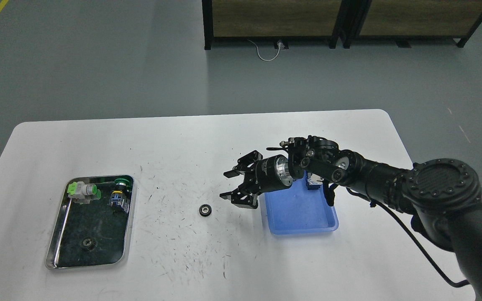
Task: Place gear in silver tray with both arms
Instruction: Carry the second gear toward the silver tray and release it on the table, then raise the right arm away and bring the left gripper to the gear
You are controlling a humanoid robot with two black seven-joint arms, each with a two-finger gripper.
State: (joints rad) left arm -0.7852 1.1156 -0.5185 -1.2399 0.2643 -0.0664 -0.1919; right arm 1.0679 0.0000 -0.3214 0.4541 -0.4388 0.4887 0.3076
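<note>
1. The gear (204,210) is a small black toothed wheel with a pale hub hole, lying flat on the white table (207,138) between the two trays, nearer to the blue one.
2. The silver tray (55,238) sits at my left on the table, well apart from the gear. It is a shiny rounded rectangle with a raised rim and a dark mirror-like bottom.
3. Inside that tray lie a second small gear (87,243) near the front, a grey part with green ends (83,190) at the back left, and a green-capped button switch (119,193) at the back right.
4. My right gripper (227,184) points left, hanging just right of the loose gear and above it, not touching. My fingers (231,172) are spread wide and hold nothing.
5. My right arm (375,175) reaches in from the right across the blue plastic tray (303,213), black and jointed, with a polished silver wrist ring (282,169).
6. My left gripper is partly in sight at the left edge.
7. The tabletop is matte, with rounded corners and many dark scuffs.
</note>
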